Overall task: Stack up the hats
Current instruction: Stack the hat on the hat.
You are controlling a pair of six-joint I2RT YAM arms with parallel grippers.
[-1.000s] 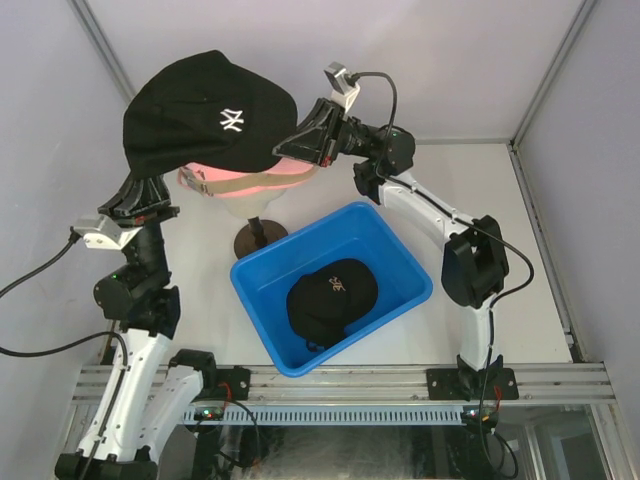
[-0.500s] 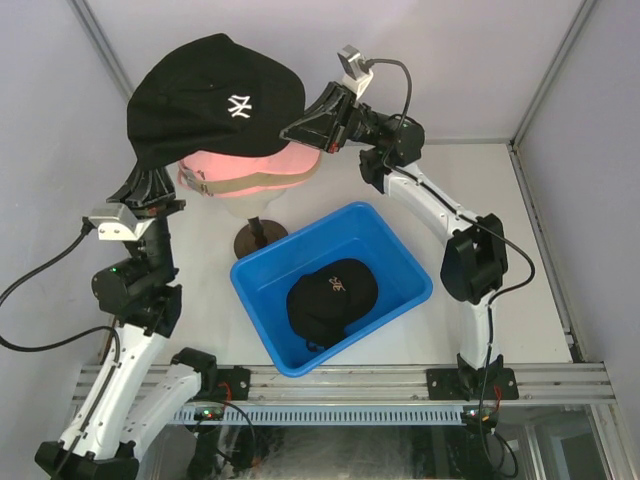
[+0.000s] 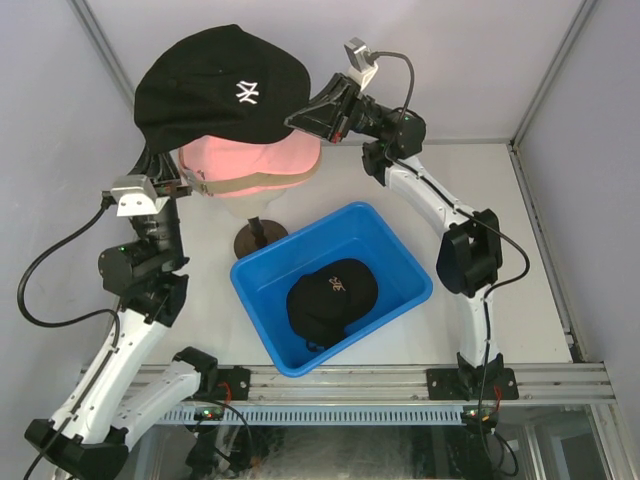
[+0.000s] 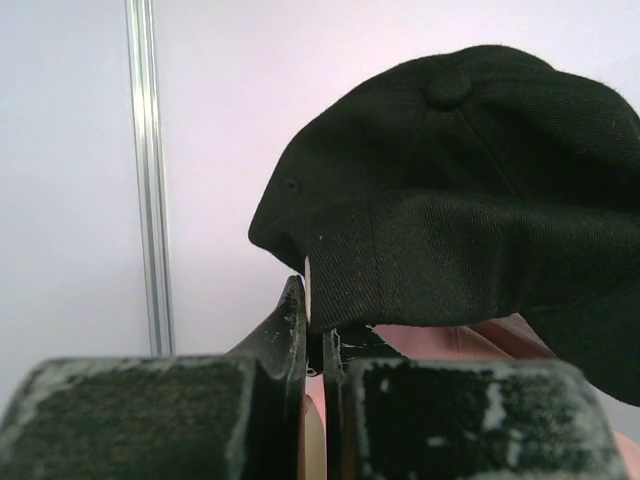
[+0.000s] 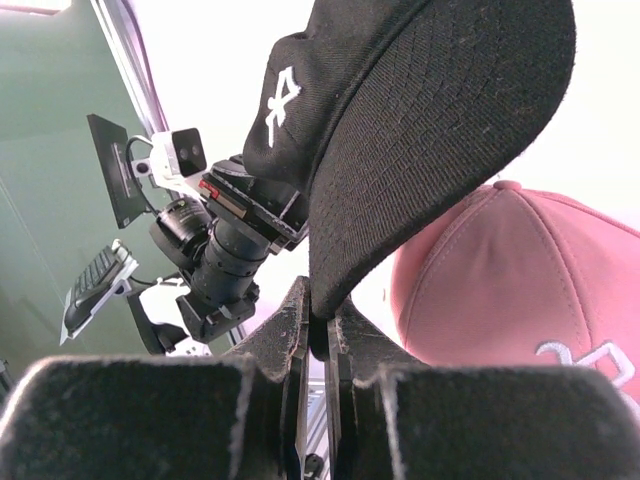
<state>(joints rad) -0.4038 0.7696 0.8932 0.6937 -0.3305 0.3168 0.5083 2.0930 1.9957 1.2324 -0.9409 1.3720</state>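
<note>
A black cap with a white NY logo (image 3: 222, 85) hangs in the air above the pink cap (image 3: 250, 158), which sits on the mannequin head with a tan band showing along its lower edge. My left gripper (image 3: 152, 156) is shut on the black cap's back rim (image 4: 400, 270). My right gripper (image 3: 300, 121) is shut on its brim (image 5: 420, 130). In the right wrist view the pink cap (image 5: 510, 280) lies just below the brim. A second black cap with a small orange mark (image 3: 332, 297) lies in the blue bin (image 3: 395, 245).
The mannequin's brown base (image 3: 258, 238) stands beside the bin's far left corner. White enclosure walls close in behind and on both sides. A metal frame post (image 4: 150, 180) runs up the back left corner.
Both grippers have lifted the NY cap higher and a little to the right, so more of the pink cap shows beneath it.
</note>
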